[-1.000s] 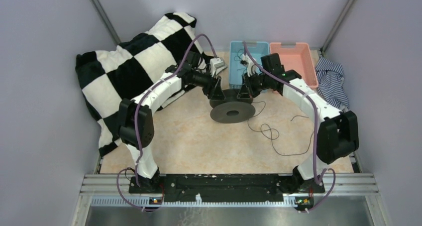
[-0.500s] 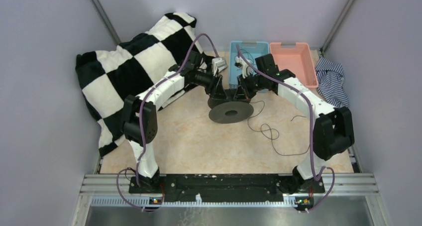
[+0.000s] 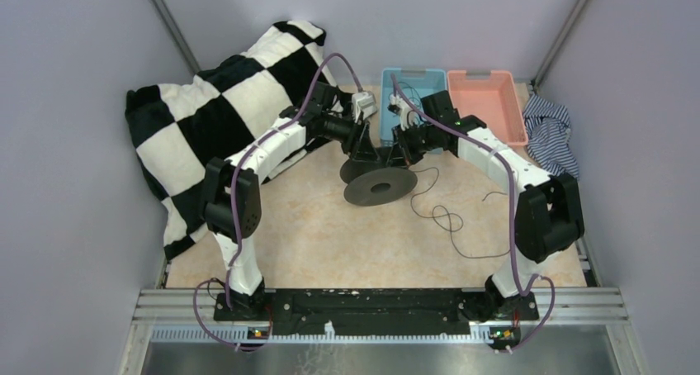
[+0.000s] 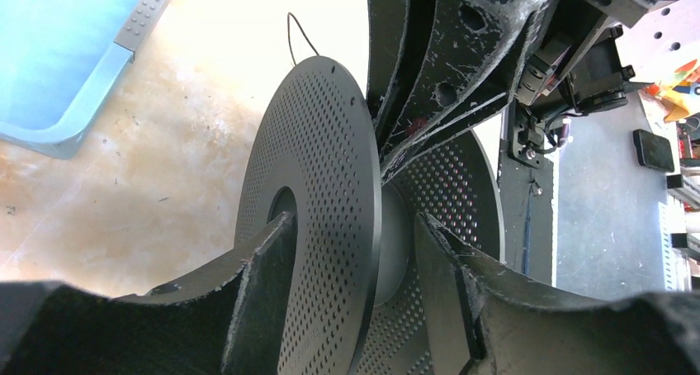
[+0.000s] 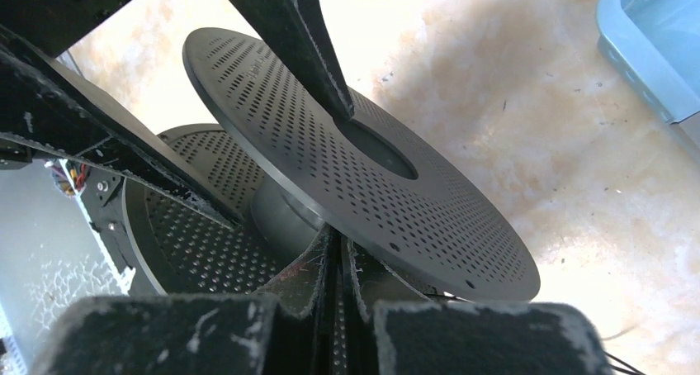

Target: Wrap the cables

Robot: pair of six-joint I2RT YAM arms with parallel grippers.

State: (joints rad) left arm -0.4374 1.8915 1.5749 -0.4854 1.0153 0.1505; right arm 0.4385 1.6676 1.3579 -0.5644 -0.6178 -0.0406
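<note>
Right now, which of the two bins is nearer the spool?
The blue bin, directly behind the spool. The pink bin sits beside it, farther to the right, toward the striped cloth.

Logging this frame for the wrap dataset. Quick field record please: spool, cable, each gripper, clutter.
spool: dark perforated spool, appears tilted, mid-table
cable: thin black cable, loose loops on the table right of the spool; hub looks bare where visible
left gripper: open, fingers straddling one flange
right gripper: shut, fingers between the two flanges by the hub; whether it pinches cable is not visible
far edge: blue bin, pink bin
sides: checkered blanket left, striped cloth right
</note>
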